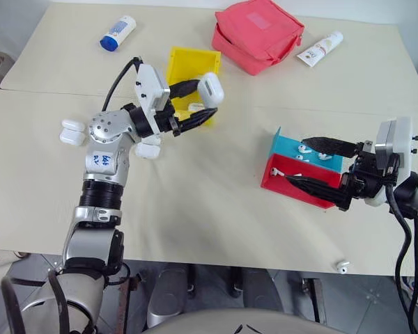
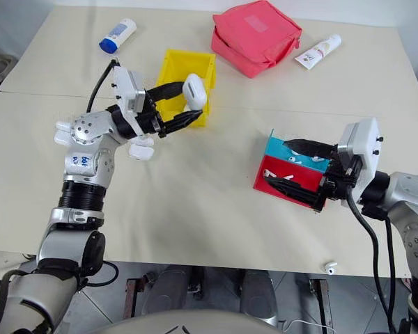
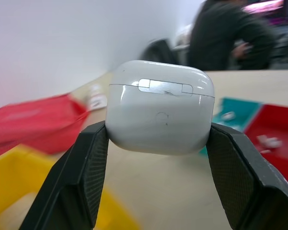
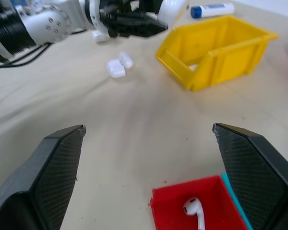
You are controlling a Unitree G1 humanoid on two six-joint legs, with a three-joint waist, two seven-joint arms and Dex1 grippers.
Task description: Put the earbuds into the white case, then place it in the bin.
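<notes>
Left gripper (image 1: 200, 104) has the white case (image 1: 210, 89) pinched between its two black fingers, lid closed, held up over the near right corner of the yellow bin (image 1: 189, 68). Inside that bin, more white shows low against the near wall. Over on the right, the right gripper (image 1: 299, 162) hangs with its fingers spread wide apart and nothing between them, the far finger over the blue tray (image 1: 292, 145) and the near one over the red tray (image 1: 282, 182). Earbuds (image 1: 304, 148) lie in both trays, and one lone earbud (image 1: 343, 266) sits at the near edge of the table (image 1: 216, 195). Spare white cases (image 1: 72, 132) rest on the left beside the left arm. Far back lie a red pouch (image 1: 258, 33), a white-and-blue bottle (image 1: 118, 33) and a white tube (image 1: 320, 48).
</notes>
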